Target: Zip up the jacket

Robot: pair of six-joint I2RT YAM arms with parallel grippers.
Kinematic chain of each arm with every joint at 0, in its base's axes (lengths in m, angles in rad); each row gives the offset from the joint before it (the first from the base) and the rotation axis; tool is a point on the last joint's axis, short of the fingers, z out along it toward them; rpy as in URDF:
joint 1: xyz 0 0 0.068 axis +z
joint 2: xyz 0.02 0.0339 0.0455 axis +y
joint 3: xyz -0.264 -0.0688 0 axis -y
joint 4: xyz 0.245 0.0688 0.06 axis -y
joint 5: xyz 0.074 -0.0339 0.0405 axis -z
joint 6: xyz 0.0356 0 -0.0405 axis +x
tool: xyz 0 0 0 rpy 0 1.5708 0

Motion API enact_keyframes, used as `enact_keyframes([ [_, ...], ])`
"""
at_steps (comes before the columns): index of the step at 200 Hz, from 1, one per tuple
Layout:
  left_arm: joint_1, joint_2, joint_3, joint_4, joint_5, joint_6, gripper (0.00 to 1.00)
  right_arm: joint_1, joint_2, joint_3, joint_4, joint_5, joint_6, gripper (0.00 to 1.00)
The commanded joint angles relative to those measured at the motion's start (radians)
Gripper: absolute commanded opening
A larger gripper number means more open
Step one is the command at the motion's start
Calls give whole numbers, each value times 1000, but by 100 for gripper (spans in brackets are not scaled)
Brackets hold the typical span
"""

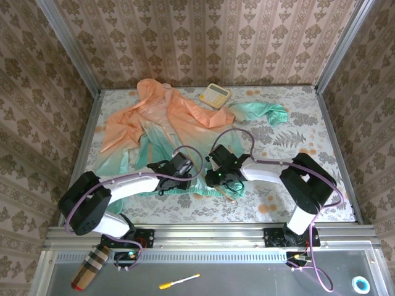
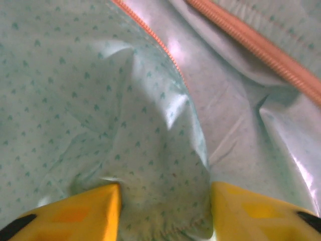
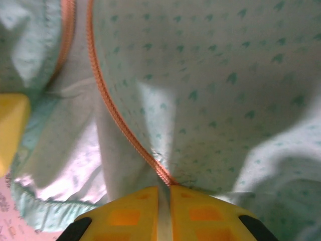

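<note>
1. The jacket (image 1: 166,123) is lying across the counter (image 1: 308,129).
2. Our right gripper (image 3: 164,193) is pinching its zipper edge (image 3: 117,115); the left gripper (image 2: 165,196) is gaping around a fold (image 2: 150,130).
3. We are judging it thin and slippery (hold the zipper tape).

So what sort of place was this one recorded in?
Probably a purpose-built robot test booth, not a real room: wallpapered panels held in metal framing, a table with a floral cover, and a left arm and right arm bolted to a rail at its near edge.
</note>
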Motion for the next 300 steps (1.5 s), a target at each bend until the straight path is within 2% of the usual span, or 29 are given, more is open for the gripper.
enact_keyframes([
  [1, -11, -6, -8, 26, -63, 13, 31, 3, 42, 14, 26, -35, 33, 9],
  [18, -11, -47, -19, 15, -95, 6, 9, 4, 59, 6, 23, -14, 48, 7],
  [30, -10, -109, -44, 22, -106, 5, 0, 3, 64, -1, 21, -3, 55, 7],
  [47, 2, -211, -80, 28, -87, 8, 0, 4, 76, -7, 24, 3, 56, 7],
  [71, 52, -327, -129, 32, 7, -1, 0, 3, 85, -13, 31, 18, 67, 8],
  [97, 137, -407, -204, 99, 190, -46, 0, 4, 67, -22, 52, 9, 92, 8],
  [123, 243, -490, -290, 185, 388, -111, 0, 4, -14, -21, 43, 32, 116, 22],
  [158, 364, -580, -301, 136, 567, -136, 0, 4, -103, 47, -14, 46, 101, 32],
  [178, 413, -592, -304, 138, 673, -139, 0, 3, -112, 101, -18, 1, 113, 43],
  [193, 465, -590, -307, 141, 729, -144, 0, 4, -105, 149, -32, -30, 126, 46],
  [222, 505, -592, -328, 201, 805, -176, 0, 1, -65, 216, 15, -130, 196, 47],
  [245, 549, -584, -352, 285, 929, -218, 0, -3, -12, 246, 92, -224, 285, 48],
  [300, 627, -535, -335, 330, 1061, -206, 0, -2, 87, 321, 176, -283, 401, 53],
])
